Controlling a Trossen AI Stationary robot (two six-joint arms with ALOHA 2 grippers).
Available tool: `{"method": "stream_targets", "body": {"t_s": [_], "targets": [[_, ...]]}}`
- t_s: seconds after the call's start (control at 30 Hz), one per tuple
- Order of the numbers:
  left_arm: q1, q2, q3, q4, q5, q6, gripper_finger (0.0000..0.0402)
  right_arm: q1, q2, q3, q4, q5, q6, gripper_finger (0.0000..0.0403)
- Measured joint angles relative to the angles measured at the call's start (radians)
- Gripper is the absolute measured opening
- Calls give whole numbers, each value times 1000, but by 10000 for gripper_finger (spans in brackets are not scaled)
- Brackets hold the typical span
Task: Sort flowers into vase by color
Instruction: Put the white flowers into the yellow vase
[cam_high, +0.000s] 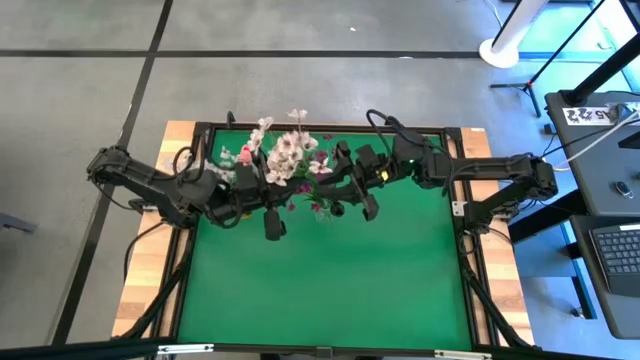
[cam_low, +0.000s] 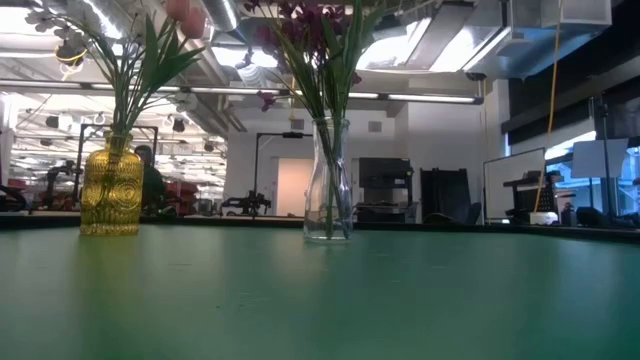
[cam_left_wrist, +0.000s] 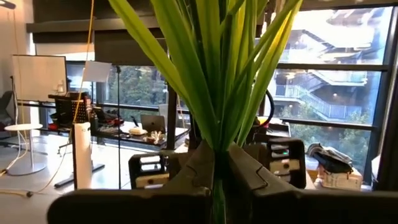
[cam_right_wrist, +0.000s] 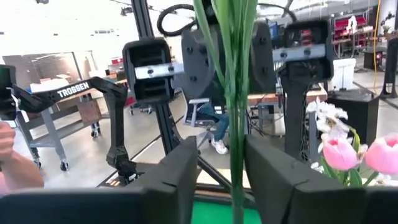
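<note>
On far arm, "TROSSEN" lettering

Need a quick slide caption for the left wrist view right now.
Left gripper shut on a bunch of long green flower stems, windows and desks beyond.

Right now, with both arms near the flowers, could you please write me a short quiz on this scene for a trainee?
1. True or false: the yellow vase holds the magenta flowers.
2. The left gripper is: A open; B shut on green stems; C out of view.
3. Fill in: the magenta flowers stand in the ____ glass vase.
Key: 1 false; 2 B; 3 clear.
</note>
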Motion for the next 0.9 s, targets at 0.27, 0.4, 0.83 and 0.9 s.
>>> {"method": "stream_targets", "body": {"t_s": [0.27, 0.4, 0.83, 0.9], "targets": [[-68, -28, 0, -4, -160, 152, 7, 0, -85, 0, -25, 35, -1, 167], [-132, -102, 0, 3, -208, 200, 6, 0, -162, 0, -50, 46, -19, 166], [-387, -266, 0, -374, -606, 131, 6, 0, -258, 0, -350, 169, -48, 166], [-431, -281, 0, -434, -603, 61, 6, 0, -258, 0, -370, 181, -53, 166]]}}
